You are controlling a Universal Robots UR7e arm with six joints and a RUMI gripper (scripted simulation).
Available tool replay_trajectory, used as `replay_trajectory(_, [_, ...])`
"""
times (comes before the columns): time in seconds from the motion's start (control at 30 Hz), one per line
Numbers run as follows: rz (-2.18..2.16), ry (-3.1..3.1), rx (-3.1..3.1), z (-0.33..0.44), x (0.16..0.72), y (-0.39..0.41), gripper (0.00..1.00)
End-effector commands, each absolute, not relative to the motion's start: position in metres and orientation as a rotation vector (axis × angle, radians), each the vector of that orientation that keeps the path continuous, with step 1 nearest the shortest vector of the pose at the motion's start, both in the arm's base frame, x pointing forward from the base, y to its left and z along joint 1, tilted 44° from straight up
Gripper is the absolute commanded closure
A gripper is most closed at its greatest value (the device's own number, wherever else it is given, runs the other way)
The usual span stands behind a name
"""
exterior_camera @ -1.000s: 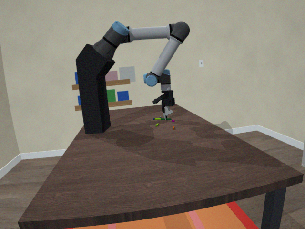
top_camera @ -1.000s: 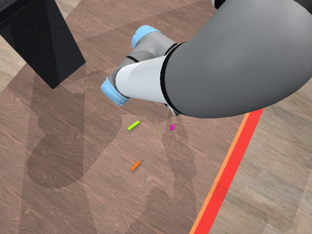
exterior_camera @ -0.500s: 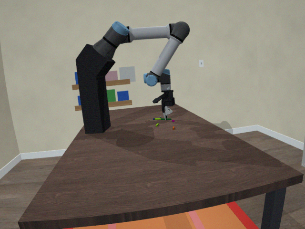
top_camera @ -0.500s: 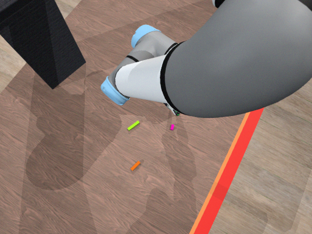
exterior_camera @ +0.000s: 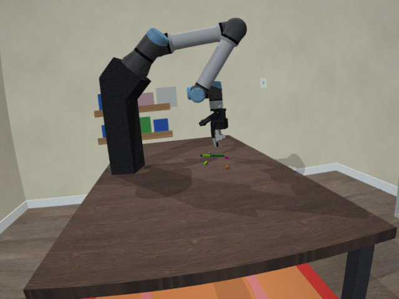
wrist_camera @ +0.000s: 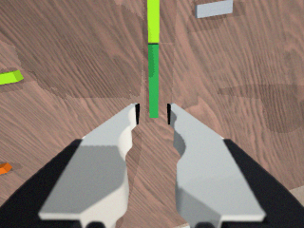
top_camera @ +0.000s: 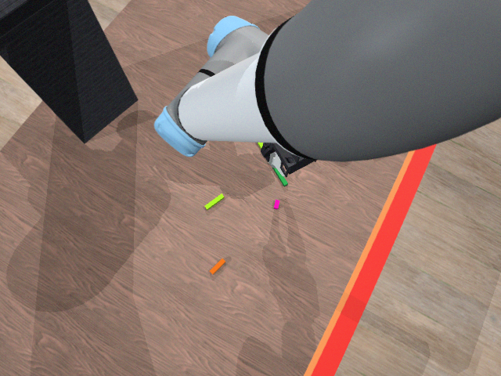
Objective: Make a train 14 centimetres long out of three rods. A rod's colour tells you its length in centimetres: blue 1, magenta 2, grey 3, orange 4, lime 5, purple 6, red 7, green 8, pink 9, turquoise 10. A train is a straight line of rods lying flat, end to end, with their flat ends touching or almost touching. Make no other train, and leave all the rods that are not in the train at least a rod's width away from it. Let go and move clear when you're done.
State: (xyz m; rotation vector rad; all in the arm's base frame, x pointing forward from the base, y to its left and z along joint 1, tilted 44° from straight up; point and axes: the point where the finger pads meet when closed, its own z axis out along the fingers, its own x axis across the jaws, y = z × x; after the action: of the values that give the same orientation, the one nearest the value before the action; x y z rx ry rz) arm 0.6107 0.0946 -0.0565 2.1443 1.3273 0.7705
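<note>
Seven rods, it seems, one arm, two shelves

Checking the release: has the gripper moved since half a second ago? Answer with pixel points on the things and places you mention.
Yes, upward: in the exterior view the gripper (top_camera: pixel 279 170) (exterior_camera: pixel 216 146) (wrist_camera: pixel 153 104) reached the green rod (top_camera: pixel 280 178) (exterior_camera: pixel 217 156) (wrist_camera: pixel 153 81); now it hangs above.
</note>
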Motion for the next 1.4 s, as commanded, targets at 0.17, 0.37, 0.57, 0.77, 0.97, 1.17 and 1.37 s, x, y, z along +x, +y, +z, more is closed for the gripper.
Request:
replay_trajectory(0.17, [0.771,1.327,2.144,-0.031,0.587,0.099,0.86])
replay_trajectory(0.37, [0.771,1.327,2.144,-0.030,0.586,0.099,0.00])
replay_trajectory(0.57, [0.771,1.327,2.144,-0.030,0.586,0.099,0.00])
replay_trajectory(0.77, [0.771,1.327,2.144,-0.030,0.586,0.099,0.00])
replay_trajectory(0.97, [0.771,1.327,2.144,-0.030,0.586,0.099,0.00])
replay_trajectory(1.17, [0.771,1.327,2.144,-0.029,0.585,0.099,0.00])
replay_trajectory(1.37, [0.771,1.327,2.144,-0.021,0.577,0.100,0.00])
